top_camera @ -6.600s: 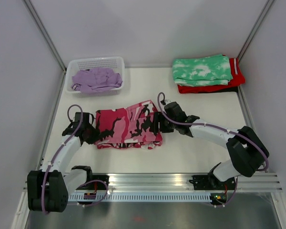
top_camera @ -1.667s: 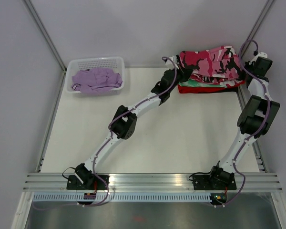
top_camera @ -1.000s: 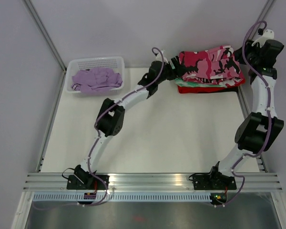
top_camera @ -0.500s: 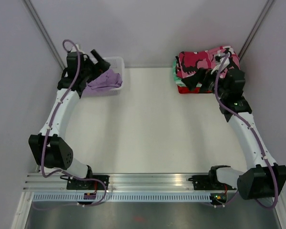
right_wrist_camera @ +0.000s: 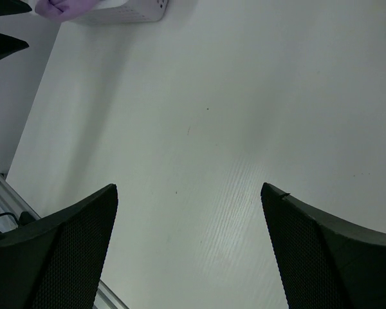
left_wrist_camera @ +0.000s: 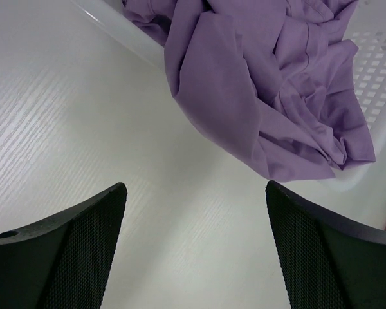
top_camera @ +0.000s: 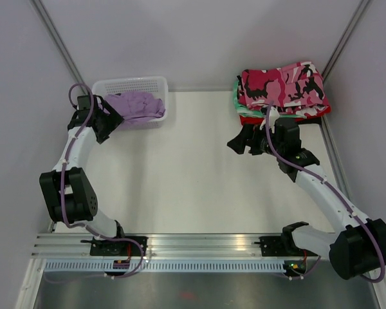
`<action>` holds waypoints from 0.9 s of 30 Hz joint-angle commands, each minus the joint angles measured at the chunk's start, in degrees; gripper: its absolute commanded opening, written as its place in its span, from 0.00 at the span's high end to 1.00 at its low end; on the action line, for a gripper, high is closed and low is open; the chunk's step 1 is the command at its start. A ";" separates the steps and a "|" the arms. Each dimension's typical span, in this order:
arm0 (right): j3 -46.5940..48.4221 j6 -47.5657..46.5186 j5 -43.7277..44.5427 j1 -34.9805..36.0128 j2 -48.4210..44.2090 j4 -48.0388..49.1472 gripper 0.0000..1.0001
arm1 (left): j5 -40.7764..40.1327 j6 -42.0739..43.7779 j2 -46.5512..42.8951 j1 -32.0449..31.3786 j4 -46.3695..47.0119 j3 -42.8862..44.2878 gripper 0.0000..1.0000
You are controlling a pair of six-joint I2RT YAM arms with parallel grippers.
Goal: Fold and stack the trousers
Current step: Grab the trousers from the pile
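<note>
The pink, white and black camouflage trousers (top_camera: pixel 283 87) lie folded on top of the stack at the back right. The lilac trousers (top_camera: pixel 136 105) sit crumpled in the white basket (top_camera: pixel 125 84) at the back left. In the left wrist view a fold of the lilac trousers (left_wrist_camera: pixel 264 84) hangs over the basket's rim. My left gripper (top_camera: pixel 112 116) stands open at the basket's front left corner, just short of that fold, and its fingers (left_wrist_camera: pixel 196 190) hold nothing. My right gripper (top_camera: pixel 237 141) is open and empty over bare table, in front of the stack and to its left.
Under the camouflage pair lie a green-and-white tie-dye garment (top_camera: pixel 237 96) and a red one (top_camera: pixel 251 119). The right wrist view shows bare table and the basket's corner (right_wrist_camera: pixel 138 11) far off. Grey walls close in the table, with a metal rail (top_camera: pixel 206 244) along its near edge.
My left arm has come down from above the basket to its front left corner. My right arm has drawn back from the stack toward the table's middle. The camouflage trousers stay on the stack.
</note>
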 commanded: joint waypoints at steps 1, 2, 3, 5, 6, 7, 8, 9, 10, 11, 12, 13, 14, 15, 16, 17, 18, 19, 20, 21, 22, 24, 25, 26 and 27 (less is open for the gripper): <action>0.43 -0.91 3.09 0.21 -2.83 0.29 0.02 | -1.07 -1.76 1.98 0.28 6.52 -0.46 0.09; 0.43 -1.27 3.45 0.30 -3.00 -0.06 0.02 | -0.98 -2.20 2.59 0.28 7.67 -0.55 0.11; 0.43 -1.97 3.80 0.21 -3.18 -0.41 0.02 | -0.46 -3.07 3.03 0.28 8.55 -0.46 0.12; 0.69 -2.58 5.12 0.21 -2.92 -1.56 0.02 | -0.10 -3.52 4.87 0.28 10.66 0.24 0.12; 1.13 -3.11 5.56 0.21 -2.74 -2.26 0.02 | -0.10 -4.22 5.31 0.28 10.93 0.59 0.12; 1.22 -3.20 6.08 0.21 -2.48 -2.61 0.02 | 0.68 -4.49 5.93 0.36 11.37 0.85 0.15; 1.39 -3.29 6.18 0.21 -2.39 -2.79 0.02 | 1.30 -4.66 6.46 0.28 11.89 1.55 0.16; 1.39 -3.12 6.35 0.21 -2.39 -2.79 0.02 | 1.83 -5.01 7.24 0.28 12.42 1.73 0.17; 1.39 -2.94 6.35 0.21 -2.39 -2.62 0.02 | 2.18 -5.28 7.69 0.28 12.86 2.08 0.20; 1.31 -2.85 6.35 0.21 -2.48 -2.53 0.02 | 2.71 -5.54 7.95 0.28 14.08 2.17 0.25; 1.13 -2.76 6.53 0.21 -2.48 -2.35 0.02 | 3.76 -5.89 8.57 0.28 14.53 2.35 0.29; 1.22 -2.68 7.05 0.30 -2.48 -2.09 0.02 | 4.03 -6.07 8.92 0.28 14.62 2.70 0.34; 1.13 -2.59 7.23 0.21 -2.48 -2.00 0.02 | 4.21 -6.16 9.27 0.36 14.71 3.49 0.37; 1.39 -2.68 7.58 0.21 -2.39 -2.09 0.02 | 4.55 -6.07 9.97 0.28 14.36 3.93 0.40; 1.57 -2.76 7.76 0.21 -2.30 -2.17 0.02 | 4.56 -5.98 10.15 0.28 13.75 5.33 0.46; 1.83 -2.76 7.76 0.21 -2.21 -2.35 0.02 | 4.56 -5.63 10.24 0.36 13.05 6.04 0.53; 2.01 -2.68 7.85 0.21 -2.21 -2.18 0.02 | 4.82 -5.54 9.72 0.28 12.43 6.48 0.68; 2.10 -2.85 7.93 0.21 -2.21 -2.09 0.02 | 4.91 -5.54 9.28 0.36 12.43 6.92 0.76; 2.10 -2.94 8.20 0.21 -2.04 -2.00 0.02 | 5.61 -5.54 8.67 0.28 12.77 7.18 0.85; 2.10 -3.03 8.46 0.21 -1.86 -1.91 0.02 | 6.40 -5.54 7.62 0.36 13.30 7.36 0.97; 2.27 -3.11 8.46 0.21 -1.43 -1.91 0.02 | 7.01 -5.46 7.26 0.28 13.57 8.32 0.98; 2.89 -3.03 8.46 0.21 -0.90 -2.00 0.02 | 8.86 -5.45 6.55 0.28 14.88 9.47 0.98; 2.98 -2.85 8.55 0.21 -0.55 -1.83 0.02 | 9.39 -5.28 5.68 0.28 15.93 10.25 0.98; 2.80 -2.33 9.25 0.21 -0.37 -1.04 0.02 | 11.22 -5.37 5.32 0.28 16.99 10.87 0.98; 2.63 -1.80 9.95 0.21 -0.37 -0.77 0.02 | 12.54 -5.19 5.06 0.28 18.65 11.57 0.98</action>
